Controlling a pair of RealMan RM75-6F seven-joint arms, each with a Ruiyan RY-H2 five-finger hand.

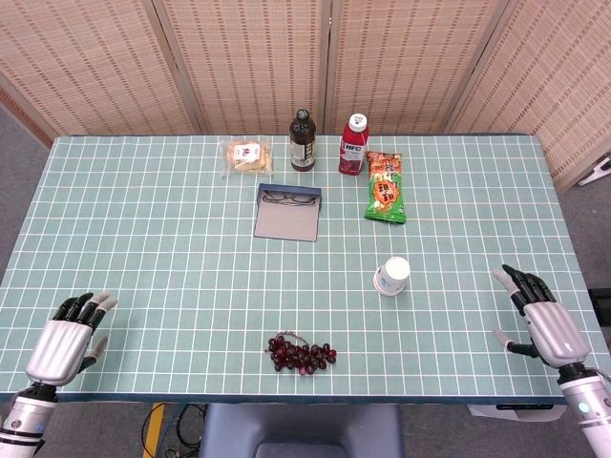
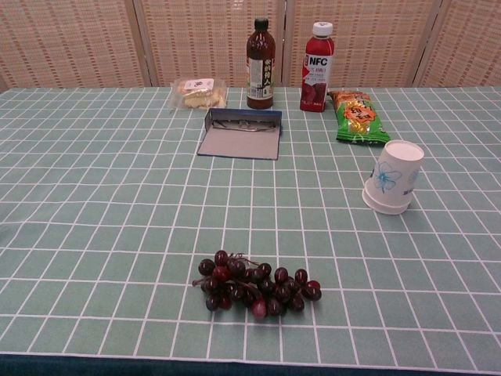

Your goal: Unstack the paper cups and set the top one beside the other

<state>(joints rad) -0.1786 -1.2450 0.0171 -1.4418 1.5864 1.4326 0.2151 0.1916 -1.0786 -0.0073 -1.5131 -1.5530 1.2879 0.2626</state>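
Observation:
A white paper cup stack with a blue flower print stands upside down right of the table's middle; the chest view shows the same cup stack at its right. It looks like one cup from here. My left hand lies at the front left corner of the table, fingers apart, holding nothing. My right hand lies at the front right edge, fingers apart and empty, well to the right of the cups. Neither hand appears in the chest view.
A bunch of dark grapes lies near the front edge. Further back are an open blue glasses case, a green snack bag, a red NFC bottle, a dark bottle and a wrapped pastry.

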